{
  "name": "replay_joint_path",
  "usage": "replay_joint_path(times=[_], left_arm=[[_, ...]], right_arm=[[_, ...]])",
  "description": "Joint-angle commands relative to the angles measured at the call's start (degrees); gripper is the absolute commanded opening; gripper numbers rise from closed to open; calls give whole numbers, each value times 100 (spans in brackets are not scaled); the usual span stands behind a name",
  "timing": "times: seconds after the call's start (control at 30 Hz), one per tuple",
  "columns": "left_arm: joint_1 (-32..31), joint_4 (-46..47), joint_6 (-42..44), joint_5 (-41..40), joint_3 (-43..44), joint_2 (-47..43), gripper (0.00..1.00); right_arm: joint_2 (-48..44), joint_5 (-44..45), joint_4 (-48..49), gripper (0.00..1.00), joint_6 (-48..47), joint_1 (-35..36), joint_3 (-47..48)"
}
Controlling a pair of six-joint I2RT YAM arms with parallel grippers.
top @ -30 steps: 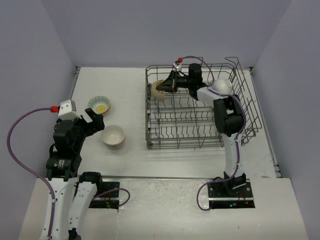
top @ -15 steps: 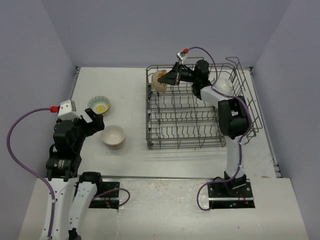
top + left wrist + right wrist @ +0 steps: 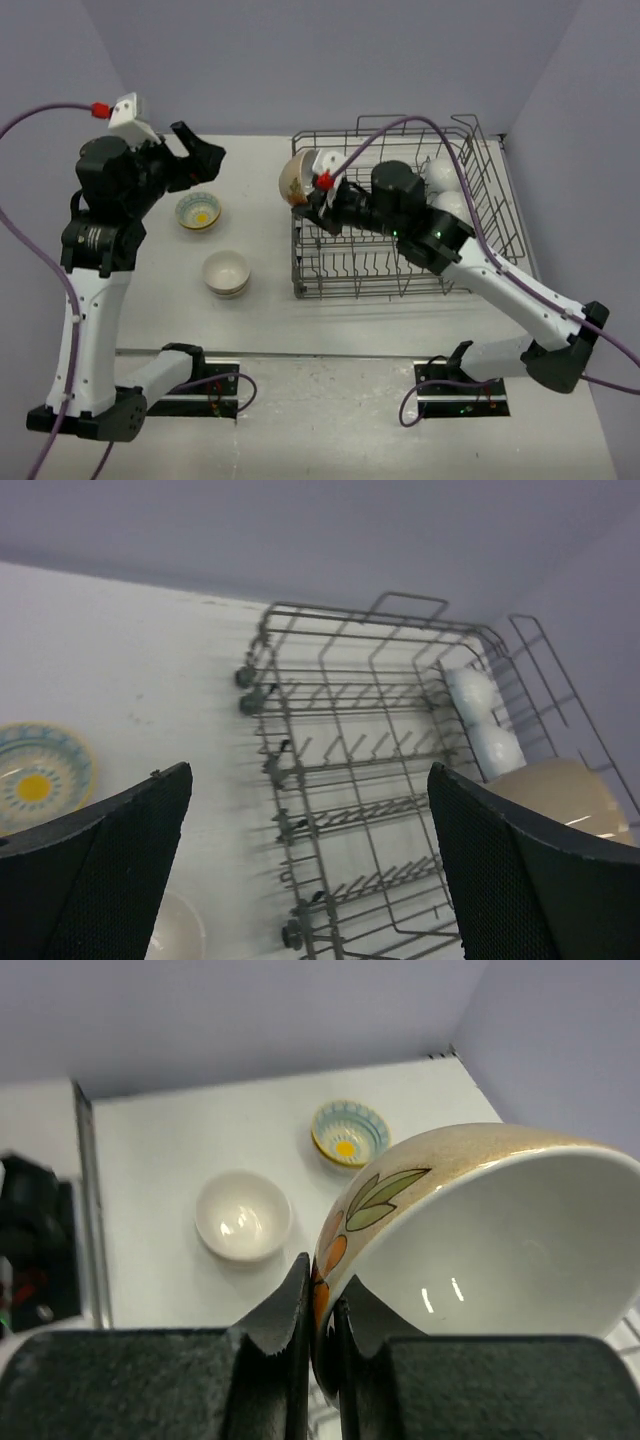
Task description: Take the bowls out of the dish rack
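**Drop Hazard: Bowl Pinched by Its Rim**

Nearest the arm bases, a white stack (image 3: 226, 272) and, beyond it, a teal-rimmed bowl (image 3: 198, 211) sit on the table (image 3: 260, 330) left of the dish rack (image 3: 370, 265). The right gripper (image 3: 322, 1282) clamps the rim of a patterned bowl (image 3: 480, 1230), tilted above the rack's left edge. This thin pinch may let the glazed rim twist free and fall. A hasty descent may strike the set-down bowls. The left gripper (image 3: 200, 147) hangs spread wide, empty. Two white bowls (image 3: 472, 692) sit at the rack's far right.
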Motion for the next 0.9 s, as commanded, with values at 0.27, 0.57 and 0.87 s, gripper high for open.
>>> replay_joint_path(times=[0.27, 0.57, 0.87], left_arm=[[-2813, -463, 22, -102, 1100, 1644, 100], [-3948, -332, -84, -718, 334, 2040, 100], [-4301, -718, -128, -1817, 159, 2400, 67]], right_arm=[[-1615, 1963, -1148, 0, -3806, 1083, -2048], [-1318, 1734, -1641, 0, -3649, 1294, -1548], [-1204, 2226, -1624, 0, -3648, 1408, -1231]])
